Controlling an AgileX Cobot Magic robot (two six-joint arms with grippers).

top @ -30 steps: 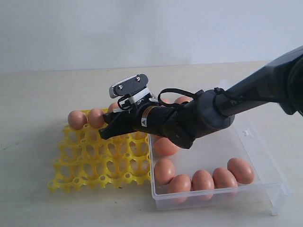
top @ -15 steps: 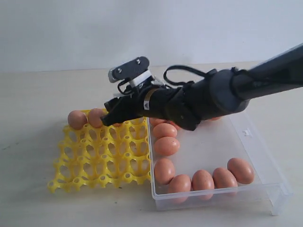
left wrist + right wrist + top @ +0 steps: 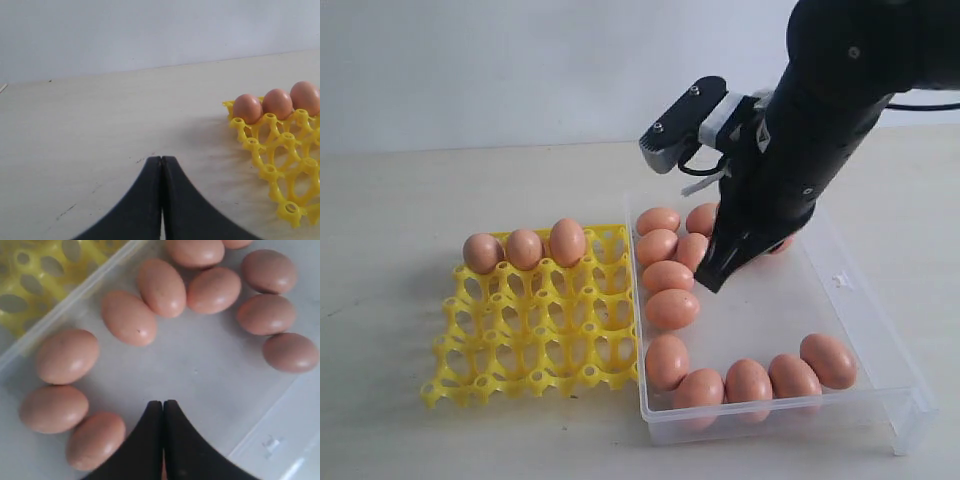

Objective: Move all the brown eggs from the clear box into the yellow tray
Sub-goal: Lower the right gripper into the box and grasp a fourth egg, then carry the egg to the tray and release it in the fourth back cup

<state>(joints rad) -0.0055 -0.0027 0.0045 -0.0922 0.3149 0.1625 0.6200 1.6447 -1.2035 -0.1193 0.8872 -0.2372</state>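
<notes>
Beige table (image 3: 400, 200), brown eggs (image 3: 668, 276) beside closed right jaws

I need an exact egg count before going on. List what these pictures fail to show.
Exterior view: the right arm covers the far part of the clear box, so brown eggs behind it cannot be counted.
Right wrist view: several eggs are cut off by the frame edge; only a corner of the yellow tray shows.
Left wrist view: the tray runs off the frame; the box is out of view.
</notes>
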